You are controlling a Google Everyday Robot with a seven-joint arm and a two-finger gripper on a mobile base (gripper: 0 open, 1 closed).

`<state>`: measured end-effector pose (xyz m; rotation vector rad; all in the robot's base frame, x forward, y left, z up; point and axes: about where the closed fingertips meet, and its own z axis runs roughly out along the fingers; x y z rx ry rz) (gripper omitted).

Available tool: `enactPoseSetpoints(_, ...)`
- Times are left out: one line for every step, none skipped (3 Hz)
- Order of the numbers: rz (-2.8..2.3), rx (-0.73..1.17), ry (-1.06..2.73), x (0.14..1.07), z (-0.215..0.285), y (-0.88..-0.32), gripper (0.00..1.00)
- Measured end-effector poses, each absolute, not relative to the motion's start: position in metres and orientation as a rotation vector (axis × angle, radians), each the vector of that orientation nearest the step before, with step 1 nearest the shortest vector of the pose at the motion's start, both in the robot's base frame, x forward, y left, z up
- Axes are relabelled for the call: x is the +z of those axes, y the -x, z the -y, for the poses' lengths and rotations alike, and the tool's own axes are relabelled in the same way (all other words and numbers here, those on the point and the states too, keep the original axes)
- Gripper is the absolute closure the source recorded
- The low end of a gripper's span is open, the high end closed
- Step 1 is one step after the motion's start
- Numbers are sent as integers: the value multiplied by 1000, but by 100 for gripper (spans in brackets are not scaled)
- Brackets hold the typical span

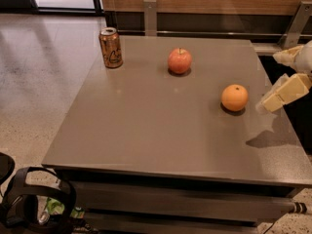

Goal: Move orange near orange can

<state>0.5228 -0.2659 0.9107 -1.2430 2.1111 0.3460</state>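
Nearest: a black looped strap (34, 201) on the floor by the worktop (146, 130). Mid-right, the orange (234, 97) sits on the worktop w/ the pincer (282, 94) just beside it at the rt edge, not touching (spread open). Farther back, a red apple (179, 61). Far left, the orange can (111, 48) stands upright, well apart from the orange.

The robot's cream-coloured two-finger gripper (273, 82) reaches in from the right edge of the view, at about mid-height, pointing left. Its two blocky, pale yellow fingers (286, 92) stand parted, with a dark gap between them. The lower finger slants down and to the left and ends in a squared tip. The upper finger (shorter as seen here, and partly cut by the frame) lies higher and farther back. A rounded whitish wrist part (307, 57) sits behind them, right at the frame's edge.
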Motion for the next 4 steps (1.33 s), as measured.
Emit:
enactPoseSetpoints(-2115,442,1180,877,263,-537,0)
enactPoseSetpoints(-2091,512,1134,852,259,-550,0)
enactPoseSetpoints(-2047,566,1123,836,248,-559,0)
enactPoseSetpoints(-1974,632,1125,828,232,-564,0)
